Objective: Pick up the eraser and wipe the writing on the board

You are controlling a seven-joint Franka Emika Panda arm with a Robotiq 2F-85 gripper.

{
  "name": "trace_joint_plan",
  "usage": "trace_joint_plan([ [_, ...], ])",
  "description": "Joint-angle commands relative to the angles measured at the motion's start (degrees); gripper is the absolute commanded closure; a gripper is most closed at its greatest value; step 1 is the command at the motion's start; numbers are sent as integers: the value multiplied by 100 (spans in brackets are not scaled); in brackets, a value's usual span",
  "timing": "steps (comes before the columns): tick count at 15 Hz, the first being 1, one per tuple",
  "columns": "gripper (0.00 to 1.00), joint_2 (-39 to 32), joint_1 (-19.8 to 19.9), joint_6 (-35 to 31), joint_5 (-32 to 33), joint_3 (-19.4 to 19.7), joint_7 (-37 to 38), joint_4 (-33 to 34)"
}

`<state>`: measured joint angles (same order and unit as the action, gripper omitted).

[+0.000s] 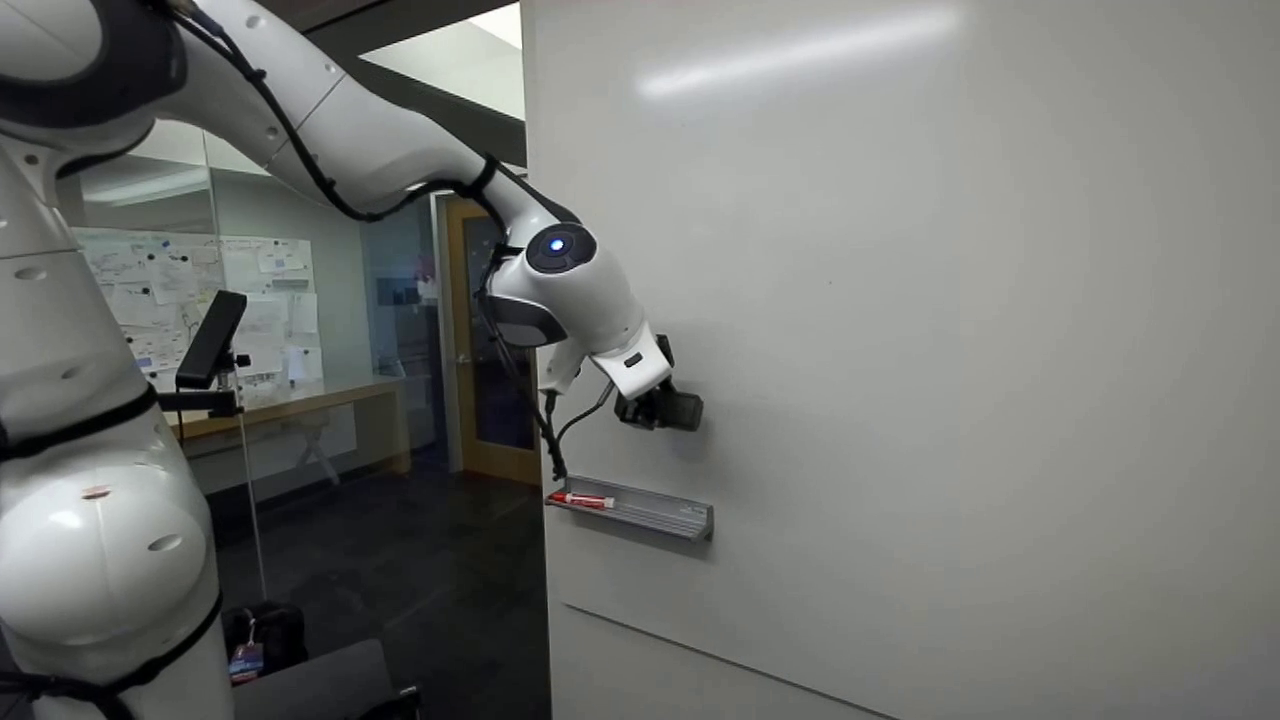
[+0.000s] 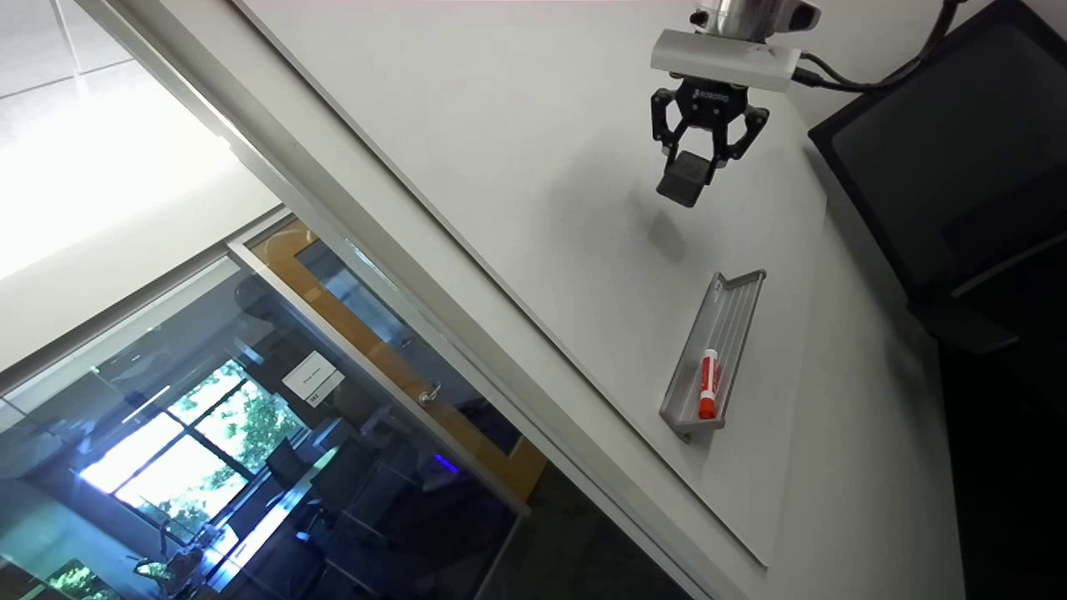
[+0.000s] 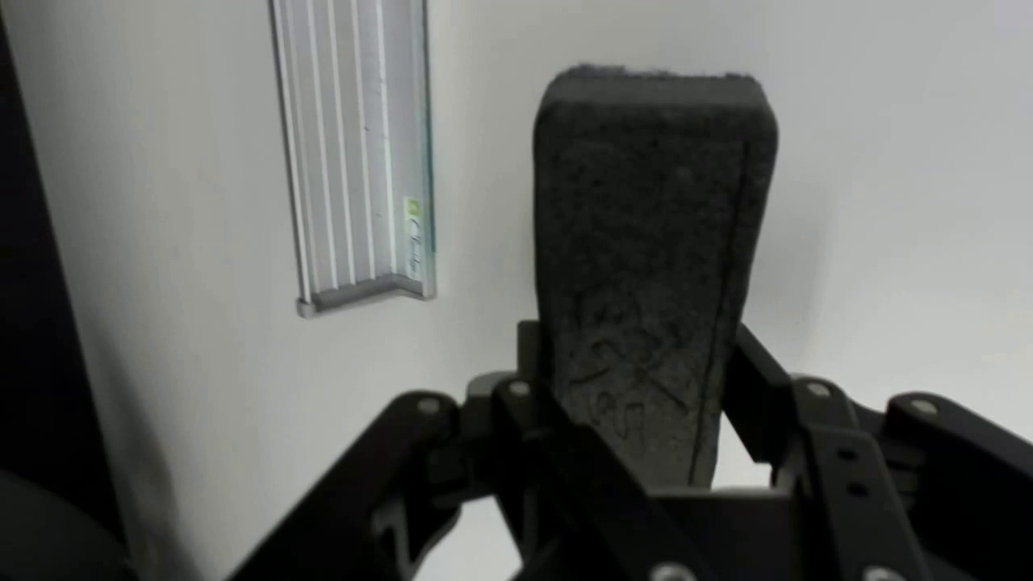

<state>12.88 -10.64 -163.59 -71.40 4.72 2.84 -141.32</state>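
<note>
White board point(image 1: 960, 350), round-cornered blackish eraser point(image 3: 646, 242) (scored face); hand point(image 2: 690, 165) gripping it.

The eraser point(image 3: 646, 242) fills the gap between my fingers point(image 3: 759, 395); its shadow point(image 2: 667, 236) falls apart from it, so some air lies before the board point(image 1: 950, 350). In an exterior view I could pass widely rightward over the board's face; its left edge is nearer. Below me the ledge point(image 1: 655, 510) juts out, a red marker point(image 1: 588, 500) near its left end; beyond its right corner I could drop past. A dark panel point(image 2: 959, 150) stands well apart from the ledge.
</note>
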Motion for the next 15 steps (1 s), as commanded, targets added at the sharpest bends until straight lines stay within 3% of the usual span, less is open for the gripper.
trace_joint_plan([
  [1, 71, 71, -127, -171, -82, -206, 226, -373],
  [3, 71, 87, -195, -129, -151, -300, 213, -403],
  [4, 46, -6, -114, -1, -57, -203, 81, -335],
  [9, 46, -5, -175, -3, -65, -263, 89, -351],
  [10, 71, -98, -178, -92, 23, -321, 229, -327],
  [15, 71, -506, -267, -888, 107, -682, 544, -338],
])
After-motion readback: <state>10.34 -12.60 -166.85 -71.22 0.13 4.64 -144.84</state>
